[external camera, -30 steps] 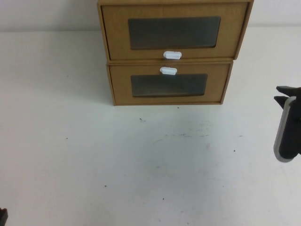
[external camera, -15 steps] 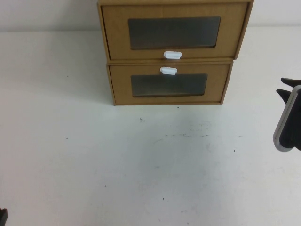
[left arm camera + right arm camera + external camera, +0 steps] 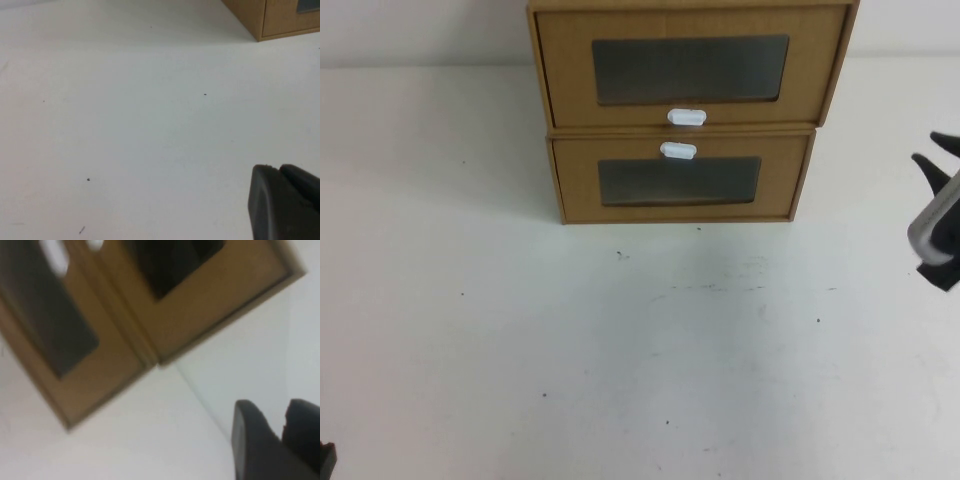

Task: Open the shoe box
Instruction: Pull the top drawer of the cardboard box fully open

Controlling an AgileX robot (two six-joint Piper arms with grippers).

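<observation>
Two brown cardboard shoe boxes with dark windows are stacked at the back of the table, the upper box [image 3: 690, 65] on the lower box [image 3: 680, 185]. Both drawer fronts are closed, each with a white handle [image 3: 686, 117] [image 3: 678, 151]. My right gripper [image 3: 935, 153] hovers at the right edge, well to the right of the boxes, narrowly open with nothing between its fingers. In the right wrist view its gripper [image 3: 274, 407] faces the box fronts [image 3: 100, 340] from a distance. My left gripper [image 3: 277, 169] is shut and empty over bare table near the front left.
The white table [image 3: 620, 330] stretches in front of the boxes, with small dark specks. A white wall rises behind the boxes. A corner of the lower box [image 3: 260, 20] shows in the left wrist view.
My right gripper has moved up and tilted at the right edge of the high view. The boxes and the left arm have not moved.
</observation>
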